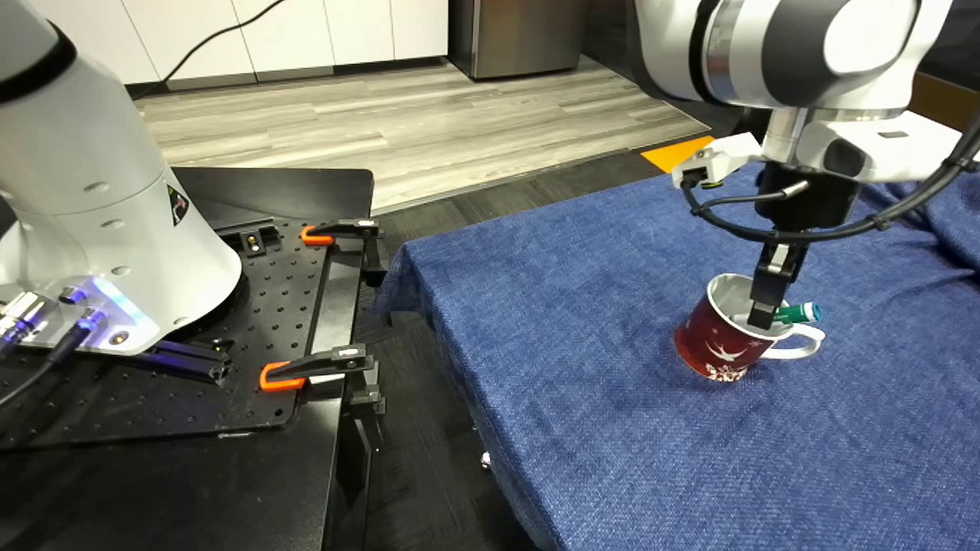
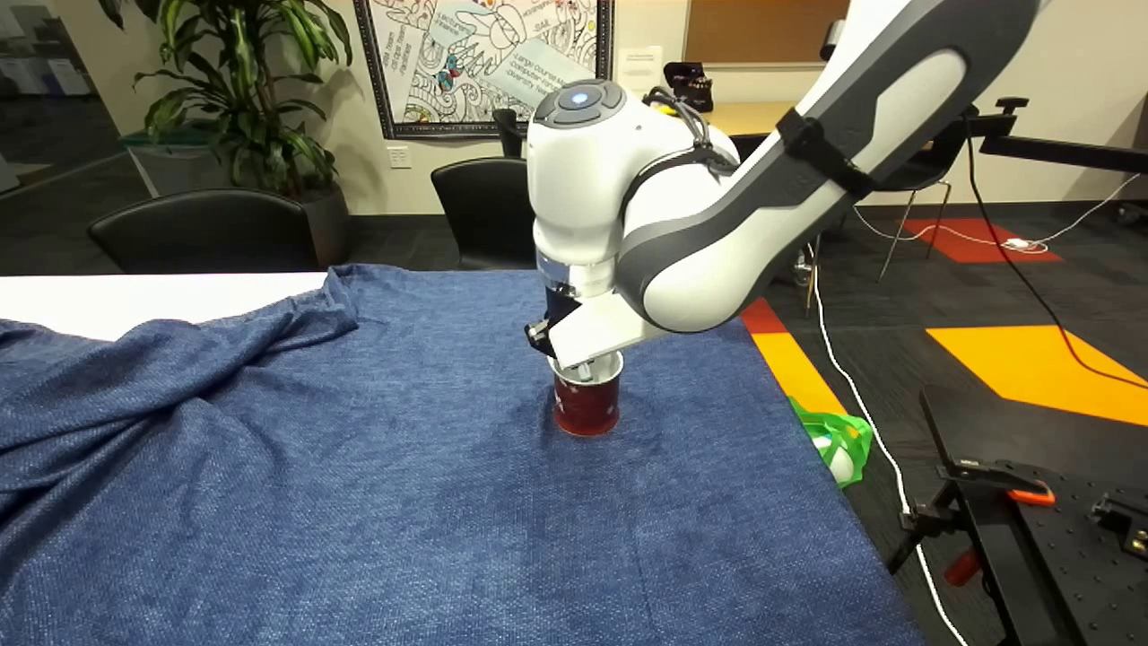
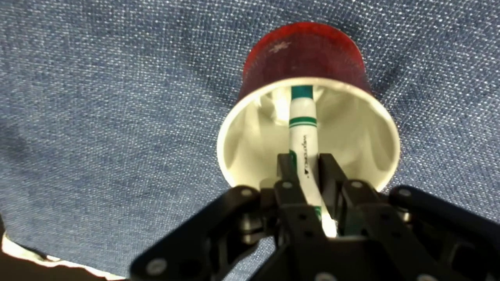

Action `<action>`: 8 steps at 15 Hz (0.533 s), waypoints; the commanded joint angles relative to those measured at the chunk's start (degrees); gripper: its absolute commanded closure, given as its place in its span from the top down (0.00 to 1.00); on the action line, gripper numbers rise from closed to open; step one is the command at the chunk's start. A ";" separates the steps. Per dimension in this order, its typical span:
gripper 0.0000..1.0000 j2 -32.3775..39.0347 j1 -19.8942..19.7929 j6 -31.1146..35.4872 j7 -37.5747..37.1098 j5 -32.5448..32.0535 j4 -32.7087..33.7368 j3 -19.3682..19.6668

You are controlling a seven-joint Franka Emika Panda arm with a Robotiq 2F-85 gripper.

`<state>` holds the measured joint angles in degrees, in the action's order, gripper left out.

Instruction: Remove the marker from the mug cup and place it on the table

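The red mug cup stands on the blue cloth-covered table, also seen in an exterior view and the wrist view. Its white handle points away from the workbench. The marker leans in the mug, its teal end sticking out past the rim above the handle. In the wrist view the marker has a white body with green bands; its other teal end is inside the mug. My gripper reaches down at the mug's mouth. Its fingers press on both sides of the marker's body.
A black workbench with orange clamps carries the arm's base, with a gap before the table's edge. Bunched cloth lies at the table's far side. Black chairs stand behind. A green bag sits below the table edge.
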<state>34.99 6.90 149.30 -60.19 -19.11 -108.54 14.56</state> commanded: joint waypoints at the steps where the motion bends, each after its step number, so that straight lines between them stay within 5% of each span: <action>1: 0.05 -6.05 5.53 -0.39 -4.05 -3.46 -5.51 4.93; 8: 0.05 -16.59 10.34 -0.02 -15.16 -18.32 -12.23 7.78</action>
<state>24.72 16.21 149.33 -71.53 -32.02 -116.29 22.13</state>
